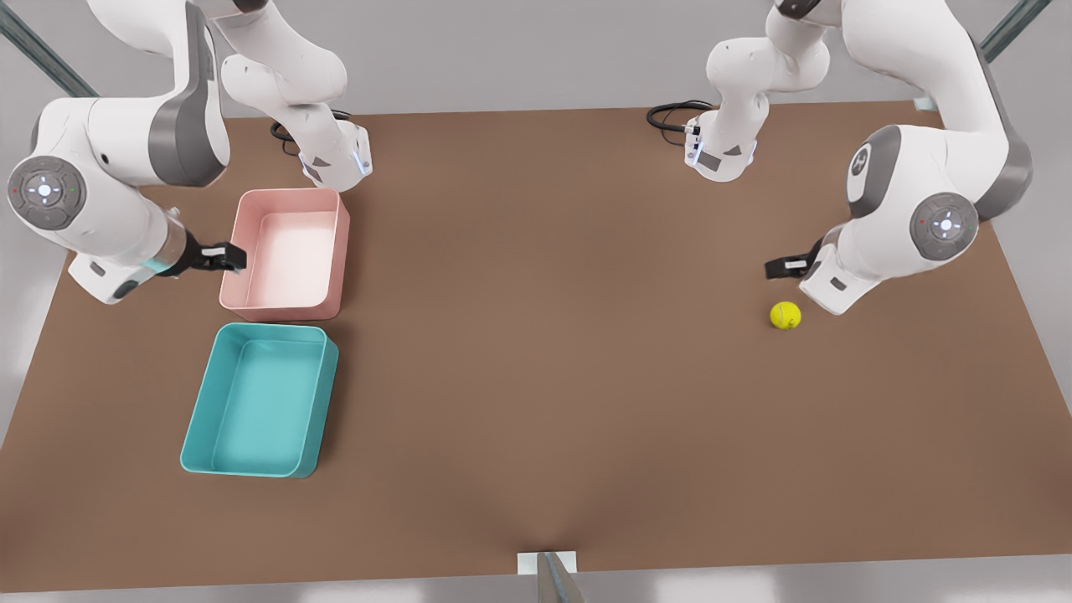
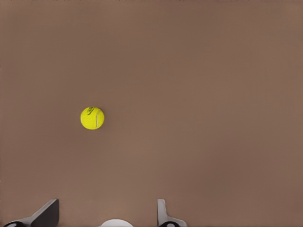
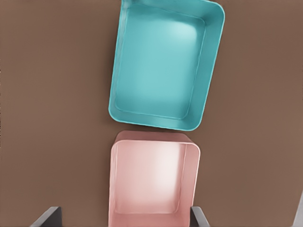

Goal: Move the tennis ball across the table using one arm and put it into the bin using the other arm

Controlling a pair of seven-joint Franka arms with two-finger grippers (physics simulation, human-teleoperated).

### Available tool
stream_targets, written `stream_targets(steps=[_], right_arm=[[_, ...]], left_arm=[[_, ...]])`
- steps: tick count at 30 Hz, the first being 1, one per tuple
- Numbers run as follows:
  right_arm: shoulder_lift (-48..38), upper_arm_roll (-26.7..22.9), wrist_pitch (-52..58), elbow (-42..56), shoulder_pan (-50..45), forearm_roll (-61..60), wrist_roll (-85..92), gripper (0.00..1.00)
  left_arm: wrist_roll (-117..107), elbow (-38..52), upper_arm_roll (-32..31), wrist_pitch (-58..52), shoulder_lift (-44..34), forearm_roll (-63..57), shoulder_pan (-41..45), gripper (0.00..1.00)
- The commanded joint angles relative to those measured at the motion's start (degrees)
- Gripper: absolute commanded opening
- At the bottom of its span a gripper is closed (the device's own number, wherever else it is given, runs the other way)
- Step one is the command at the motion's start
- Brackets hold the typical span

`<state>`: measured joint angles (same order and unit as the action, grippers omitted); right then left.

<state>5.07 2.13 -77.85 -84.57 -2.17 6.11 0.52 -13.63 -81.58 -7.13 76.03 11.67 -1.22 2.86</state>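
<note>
A small fuzzy yellow-green ball (image 1: 785, 316) is seen resting on the matte brown desk (image 1: 544, 335) at the front view's right, just below the left end effector (image 1: 775, 269), whose fingers are spread open and empty. At the front view's left, the smooth teal bin (image 1: 194, 419) with rounded corners lies just below a similar pink bin (image 1: 236, 251). The right end effector (image 1: 239, 257), also open and empty, is held at the pink bin's left wall.

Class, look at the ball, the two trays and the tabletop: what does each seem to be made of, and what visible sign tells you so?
Tennis ball: likely felt, yellow-green and dull, with a thin curved seam.
Teal bin: probably moulded plastic, with smooth walls, rounded corners and a soft sheen.
Pink bin: same look, likely plastic too.
Table: flat brown matte surface without visible grain; material unclear.
</note>
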Motion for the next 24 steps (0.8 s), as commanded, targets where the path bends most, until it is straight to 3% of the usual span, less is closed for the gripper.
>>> stream_targets(steps=[1, 4, 5, 6, 7, 10, 13, 16, 19, 24], right_arm=[[-0.15, -0.29, -5.12, 0.02, 0.06, -0.31, 0.71, 1.00], [-0.15, -0.38, -5.12, 0.11, 0.06, -0.22, 0.27, 1.00], [0.29, -0.46, -5.12, 0.02, 0.41, -0.39, -0.08, 1.00], [2.04, -1.34, -4.24, 1.16, 0.24, -1.18, 0.89, 1.00], [2.13, -1.26, -4.59, 1.16, -0.03, -1.63, 0.63, 1.00], [2.57, -1.52, -4.94, 2.30, 0.32, -1.62, 0.80, 1.00], [2.40, -4.24, -2.13, 4.41, 0.41, -0.31, 1.42, 1.00], [3.63, -9.51, -0.64, 4.94, 0.50, -0.84, 2.12, 1.00], [3.63, -9.69, -0.55, 4.94, 0.50, -0.66, 1.86, 1.00], [3.71, -9.60, -0.64, 4.94, 0.32, -0.66, 1.94, 1.00]], left_arm=[[6.16, -0.24, 0.28, 1.05, -0.60, -0.89, 0.39, 1.00], [6.86, -0.33, 0.28, 0.78, -0.86, -0.80, 0.30, 1.00], [12.31, -0.68, 1.07, 0.78, -0.77, -0.28, 0.22, 0.36], [17.75, -2.61, 2.47, 4.02, -0.25, -0.19, 0.13, 0.21], [37.23, -6.56, 4.67, 10.70, -0.33, -0.28, -0.14, 0.21], [65.61, -17.99, 10.02, 27.75, 1.25, -0.54, -1.01, 0.21], [101.07, -25.73, 13.02, 35.14, 5.29, -0.45, -3.47, 0.21], [119.85, -29.77, 15.83, 40.85, 7.58, -0.54, -4.97, 0.21], [134.83, -37.77, 17.94, 54.92, 7.66, -3.26, -6.11, 0.21], [140.99, -44.98, 18.65, 64.50, 8.37, -4.67, -7.52, 0.21]])
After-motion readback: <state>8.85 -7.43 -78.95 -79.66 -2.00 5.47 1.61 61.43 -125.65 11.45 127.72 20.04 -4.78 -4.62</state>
